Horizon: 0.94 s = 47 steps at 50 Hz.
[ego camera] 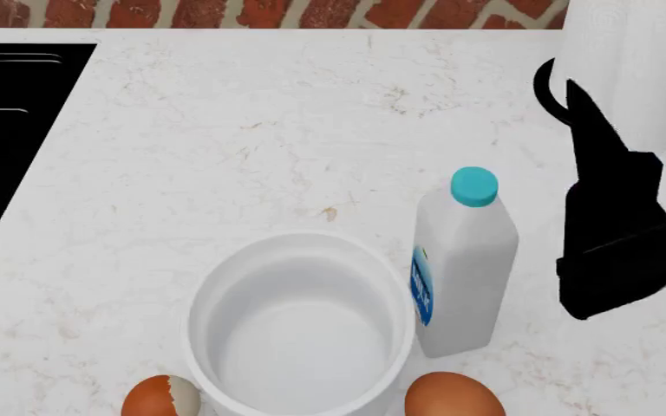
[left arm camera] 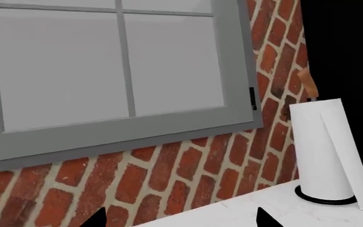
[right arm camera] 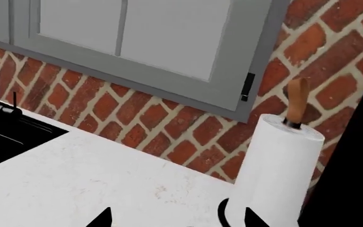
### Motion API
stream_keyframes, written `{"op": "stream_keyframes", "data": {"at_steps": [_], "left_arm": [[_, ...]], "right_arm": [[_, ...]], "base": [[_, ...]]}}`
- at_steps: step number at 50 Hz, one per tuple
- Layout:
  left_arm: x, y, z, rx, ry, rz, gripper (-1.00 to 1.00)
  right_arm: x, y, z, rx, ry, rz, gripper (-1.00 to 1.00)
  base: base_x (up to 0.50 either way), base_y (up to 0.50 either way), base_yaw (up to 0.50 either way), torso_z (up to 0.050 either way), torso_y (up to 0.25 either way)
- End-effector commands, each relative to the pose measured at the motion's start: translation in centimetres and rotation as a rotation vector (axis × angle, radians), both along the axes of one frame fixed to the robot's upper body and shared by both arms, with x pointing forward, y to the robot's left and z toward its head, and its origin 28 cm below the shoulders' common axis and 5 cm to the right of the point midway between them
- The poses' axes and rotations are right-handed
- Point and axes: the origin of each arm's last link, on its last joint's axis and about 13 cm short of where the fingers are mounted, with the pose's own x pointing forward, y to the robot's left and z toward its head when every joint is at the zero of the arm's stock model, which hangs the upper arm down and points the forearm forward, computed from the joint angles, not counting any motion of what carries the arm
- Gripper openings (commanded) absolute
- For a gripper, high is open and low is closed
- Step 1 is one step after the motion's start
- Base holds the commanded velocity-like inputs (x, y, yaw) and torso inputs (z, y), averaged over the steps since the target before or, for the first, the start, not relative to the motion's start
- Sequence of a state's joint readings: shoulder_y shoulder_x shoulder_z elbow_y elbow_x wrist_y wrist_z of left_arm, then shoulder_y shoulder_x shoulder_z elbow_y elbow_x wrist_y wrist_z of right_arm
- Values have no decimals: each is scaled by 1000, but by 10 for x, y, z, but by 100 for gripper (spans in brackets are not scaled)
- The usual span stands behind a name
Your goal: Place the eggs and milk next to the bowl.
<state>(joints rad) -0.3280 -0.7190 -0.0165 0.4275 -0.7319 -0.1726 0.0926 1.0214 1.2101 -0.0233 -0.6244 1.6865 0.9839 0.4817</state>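
In the head view the white bowl [ego camera: 298, 322] stands on the counter near the front edge. The milk [ego camera: 463, 269], a white bottle with a turquoise cap, stands upright just right of the bowl. The egg with a white patch [ego camera: 160, 399] lies at the bowl's front left, and the plain brown egg [ego camera: 454, 396] at its front right. My right arm [ego camera: 617, 234] hangs right of the milk, apart from it. My right gripper [right arm camera: 178, 220] is open and empty. My left gripper [left arm camera: 181, 221] is open and empty and faces the wall; it does not show in the head view.
A white paper-towel roll [ego camera: 645, 61] on a black base stands at the back right, just behind my right arm; it also shows in both wrist views [left arm camera: 320, 151] [right arm camera: 276, 170]. A black sink [ego camera: 9, 113] lies at the back left. A brick wall [left arm camera: 168, 179] and grey window [left arm camera: 106, 71] back the counter.
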Motion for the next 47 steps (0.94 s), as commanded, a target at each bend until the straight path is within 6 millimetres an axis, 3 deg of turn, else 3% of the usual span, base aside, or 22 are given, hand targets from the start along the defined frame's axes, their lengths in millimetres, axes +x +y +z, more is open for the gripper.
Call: {"op": "stream_keyframes", "data": {"at_steps": [1,7,25,47], "left_arm": [[0,6,9,-38,-62,59,100],[-2,7,16,-48,-94,82,100],[-3,14,27,-85,-151,158,100],[-4,25,48,-185,-281,263,100]], "right_arm": [[-34,-9,6,42,-104,-85,100],[-54,-11,10,56,-148,-138,100],[-81,-21,17,95,-242,-226,100],[-127,-20,21,100,-348,-281,100]], "base": [[0,0,0,0,0],[0,0,0,0,0],[0,0,0,0,0],[0,0,0,0,0]]}}
